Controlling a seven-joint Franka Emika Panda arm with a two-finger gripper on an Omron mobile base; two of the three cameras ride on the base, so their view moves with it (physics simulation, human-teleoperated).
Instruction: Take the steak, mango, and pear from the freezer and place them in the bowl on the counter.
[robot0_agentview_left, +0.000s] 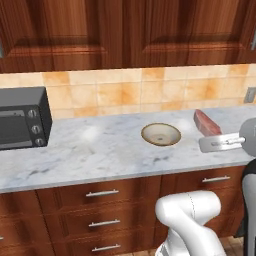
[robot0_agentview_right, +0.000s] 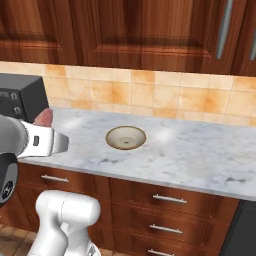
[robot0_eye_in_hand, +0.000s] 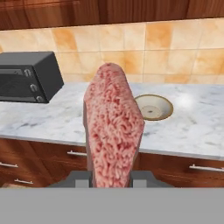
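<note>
My gripper (robot0_eye_in_hand: 113, 177) is shut on the steak (robot0_eye_in_hand: 113, 135), a pinkish-red slab that stands up between the fingers. In the left base view the steak (robot0_agentview_left: 206, 122) hangs over the right part of the counter (robot0_agentview_left: 100, 145), with the gripper (robot0_agentview_left: 212, 134) to the right of the bowl (robot0_agentview_left: 161, 126). The tan bowl (robot0_agentview_right: 126, 137) with its brown rim sits empty on the marble counter (robot0_agentview_right: 190, 150), and the gripper (robot0_agentview_right: 45, 126) holds the steak (robot0_agentview_right: 44, 116) to its left. In the hand view the bowl (robot0_eye_in_hand: 154, 107) lies beyond the steak, slightly right. The mango, pear and freezer are out of view.
A black microwave (robot0_agentview_left: 22, 117) stands on the counter's left end, also seen as the microwave (robot0_eye_in_hand: 28, 76) in the hand view. Wooden wall cabinets (robot0_agentview_left: 125, 30) hang above a tan tiled backsplash (robot0_agentview_left: 150, 92). Drawers with metal handles (robot0_agentview_left: 102, 193) run below the counter.
</note>
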